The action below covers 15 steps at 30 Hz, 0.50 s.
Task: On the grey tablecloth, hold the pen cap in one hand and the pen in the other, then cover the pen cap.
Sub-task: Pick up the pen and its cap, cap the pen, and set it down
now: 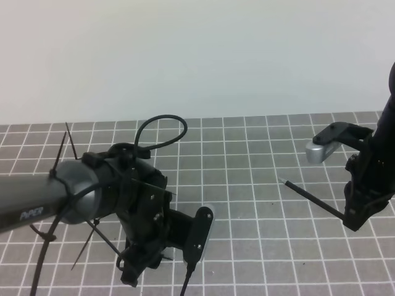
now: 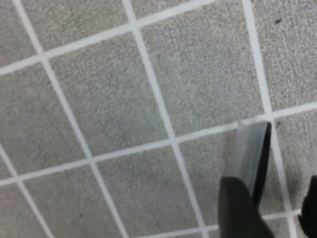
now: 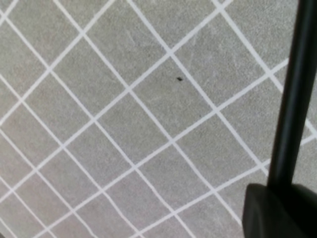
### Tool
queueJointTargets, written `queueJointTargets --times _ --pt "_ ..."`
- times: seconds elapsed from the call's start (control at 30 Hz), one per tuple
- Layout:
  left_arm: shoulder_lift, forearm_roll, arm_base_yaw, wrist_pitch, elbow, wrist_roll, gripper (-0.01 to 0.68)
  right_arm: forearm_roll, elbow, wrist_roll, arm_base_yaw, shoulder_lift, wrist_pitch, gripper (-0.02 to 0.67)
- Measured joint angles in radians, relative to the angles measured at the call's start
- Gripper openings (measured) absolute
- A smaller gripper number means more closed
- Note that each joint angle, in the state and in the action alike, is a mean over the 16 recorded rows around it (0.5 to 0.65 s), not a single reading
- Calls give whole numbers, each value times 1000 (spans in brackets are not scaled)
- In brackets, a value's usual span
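Note:
The grey tablecloth (image 1: pixel 247 154) with its white grid fills both wrist views. My right gripper (image 1: pixel 356 216) hangs above it at the right, shut on the pen (image 1: pixel 311 198). The black shaft slants up and left, with the silvery tip out over the cloth. In the right wrist view the pen (image 3: pixel 296 99) rises from a dark finger (image 3: pixel 277 210). My left gripper (image 1: pixel 163 266) points down near the front centre. In its wrist view a dark finger (image 2: pixel 250 163) stands a small gap from the other at the frame's edge. The pen cap sticks out past their tips. The pen cap is clear, with a black strip.
The left arm (image 1: pixel 68 197), with its cable loop and zip ties, fills the lower left of the high view. The right wrist's silver camera (image 1: pixel 321 151) juts out above the pen. The cloth ends at a white wall (image 1: pixel 197 55) at the back.

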Motion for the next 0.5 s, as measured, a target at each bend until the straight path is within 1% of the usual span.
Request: queueJointTargets --times 0.3,0.5 --pt "20 5 0 11 -1 5 150 9 -1 14 0 0 13 58" --pt "13 25 -1 19 -2 9 76 44 -1 23 0 -6 13 58"
